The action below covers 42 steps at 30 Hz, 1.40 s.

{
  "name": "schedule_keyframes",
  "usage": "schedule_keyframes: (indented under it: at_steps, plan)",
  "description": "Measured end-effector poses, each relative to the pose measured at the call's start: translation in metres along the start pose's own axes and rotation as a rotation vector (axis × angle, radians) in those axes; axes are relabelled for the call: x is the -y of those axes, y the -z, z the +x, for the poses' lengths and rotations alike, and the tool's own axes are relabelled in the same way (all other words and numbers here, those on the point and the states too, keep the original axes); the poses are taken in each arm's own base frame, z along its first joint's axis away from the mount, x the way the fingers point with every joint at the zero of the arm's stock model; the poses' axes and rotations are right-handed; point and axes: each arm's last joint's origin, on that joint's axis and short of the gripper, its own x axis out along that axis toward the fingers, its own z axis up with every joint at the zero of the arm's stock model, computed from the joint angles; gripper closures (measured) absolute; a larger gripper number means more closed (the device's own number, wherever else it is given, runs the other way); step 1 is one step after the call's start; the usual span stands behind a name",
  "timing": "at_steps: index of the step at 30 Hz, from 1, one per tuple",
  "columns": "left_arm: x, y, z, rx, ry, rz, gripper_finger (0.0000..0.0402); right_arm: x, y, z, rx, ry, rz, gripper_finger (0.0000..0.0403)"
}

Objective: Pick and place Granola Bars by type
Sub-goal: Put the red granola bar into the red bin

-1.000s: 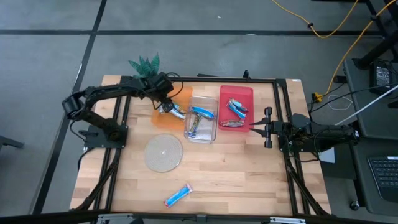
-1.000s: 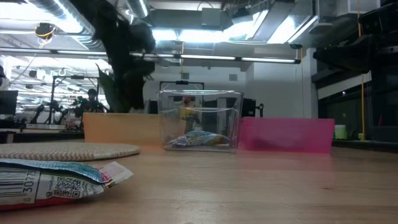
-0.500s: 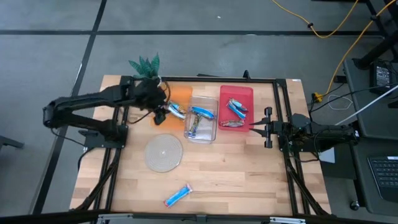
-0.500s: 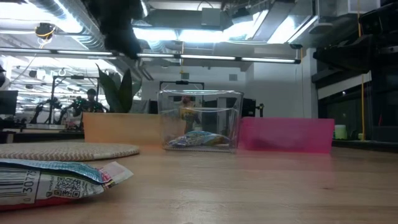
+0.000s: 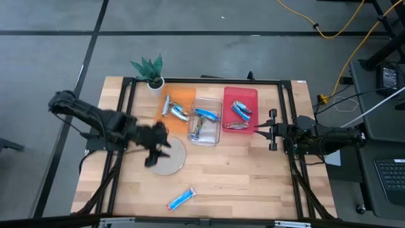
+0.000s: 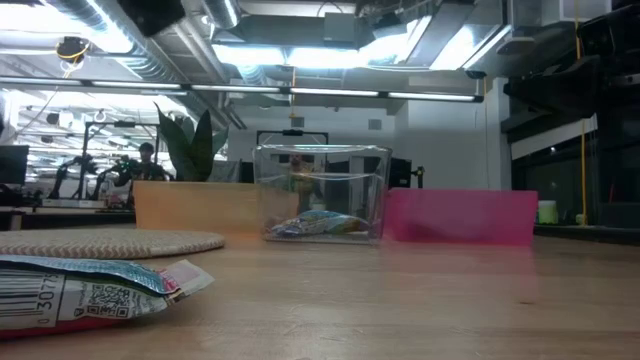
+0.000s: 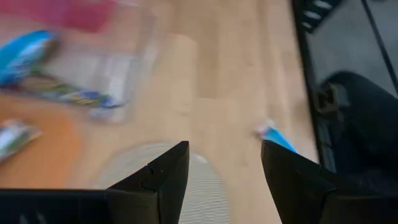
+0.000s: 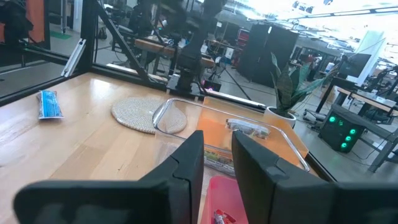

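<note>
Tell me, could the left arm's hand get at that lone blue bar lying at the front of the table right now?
Probably yes. The left hand is open and empty above the round plate, and only bare table lies between it and the blue bar.

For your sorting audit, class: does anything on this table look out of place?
Yes: one blue-wrapped granola bar lies alone on the wooden table near its front edge, apart from the orange, clear and red trays holding the others.
</note>
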Motion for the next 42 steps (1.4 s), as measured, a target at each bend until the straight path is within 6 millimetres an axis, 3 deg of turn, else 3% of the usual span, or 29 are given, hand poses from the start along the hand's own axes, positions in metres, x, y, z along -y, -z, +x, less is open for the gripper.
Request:
schedule_keyframes:
  at_steps: [7,16,21,30,42]
  plan:
    - [0.063,0.018,0.033,0.035,0.063,0.151,0.0210,0.000,0.000,0.000,0.000,0.000,0.000,0.0315]
    - [0.101,0.044,0.091,-0.063,0.139,0.214,0.0210,0.000,0.000,0.000,0.001,0.000,0.000,0.0315]
    - [0.110,0.052,0.115,-0.099,0.203,0.199,0.0209,0.000,0.000,0.000,0.000,0.000,0.000,0.0315]
    - [0.112,0.062,0.137,-0.142,0.199,0.218,0.0207,0.000,0.000,0.000,0.000,0.000,0.000,0.0315]
    - [0.115,0.075,0.162,-0.204,0.240,0.215,0.0144,0.000,0.000,0.000,0.000,0.000,0.000,0.0315]
